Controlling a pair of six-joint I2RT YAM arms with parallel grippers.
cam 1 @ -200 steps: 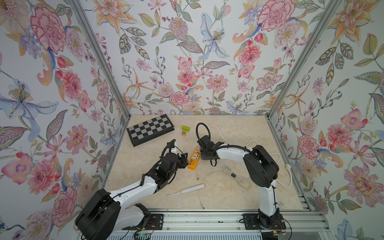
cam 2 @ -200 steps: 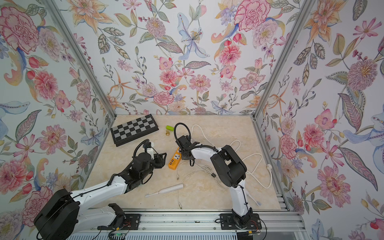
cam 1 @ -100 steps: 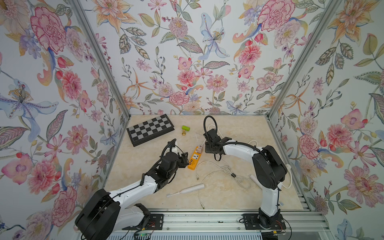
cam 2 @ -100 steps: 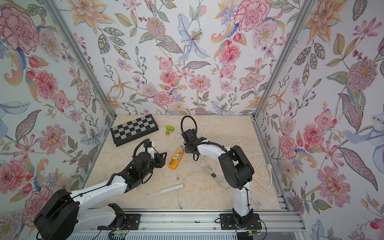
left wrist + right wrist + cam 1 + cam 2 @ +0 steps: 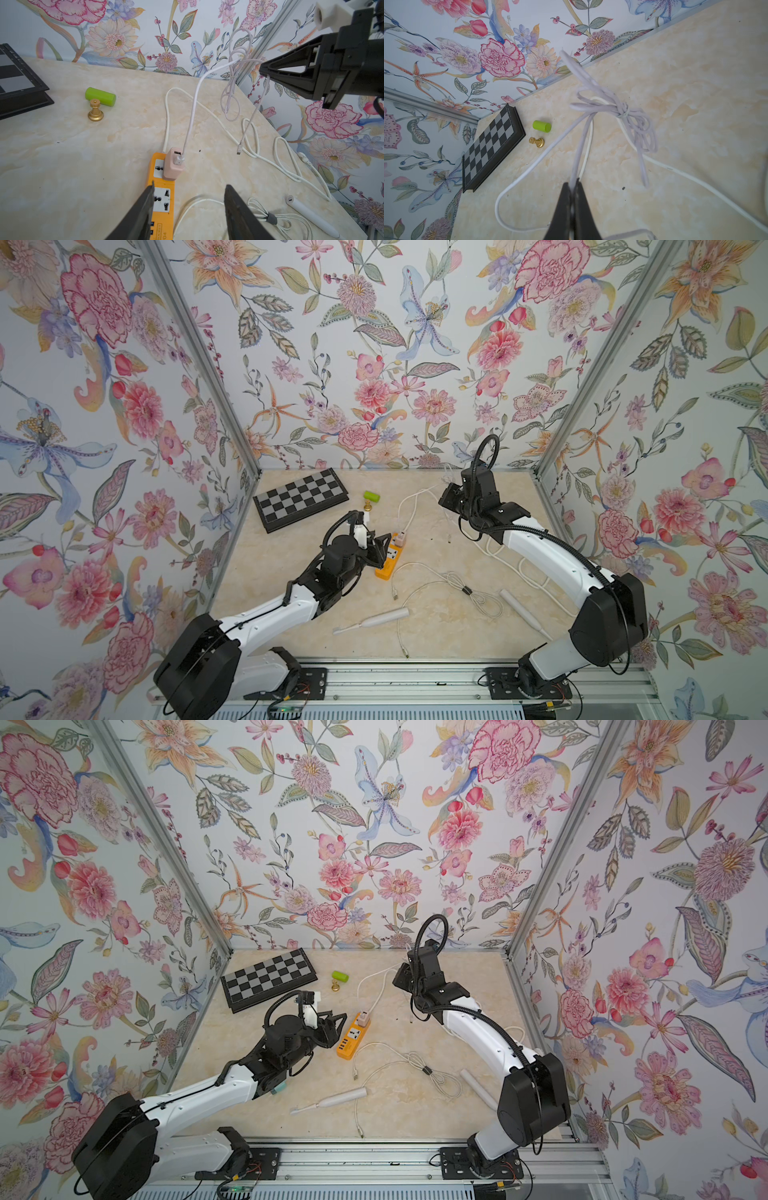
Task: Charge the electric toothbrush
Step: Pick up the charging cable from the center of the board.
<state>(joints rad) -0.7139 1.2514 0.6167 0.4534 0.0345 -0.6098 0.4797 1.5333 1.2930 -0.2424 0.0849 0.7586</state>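
You're looking into a robot test booth, not a real room: flowered wallpaper panels (image 5: pixel 374 344) meet at bare aluminium posts (image 5: pixel 204 364). Two arms (image 5: pixel 552 560) are bolted to a metal rail (image 5: pixel 415 682) fronting a marble-look tabletop (image 5: pixel 266 556).

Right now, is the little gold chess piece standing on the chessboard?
No, the gold chess piece stands on the table next to the green cylinder, apart from the chessboard.

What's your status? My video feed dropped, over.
Right pincer shut on lilac cable, raised. Left pincer open over orange power strip. Toothbrush flat on table, not plugged. Loose white cables beside it.
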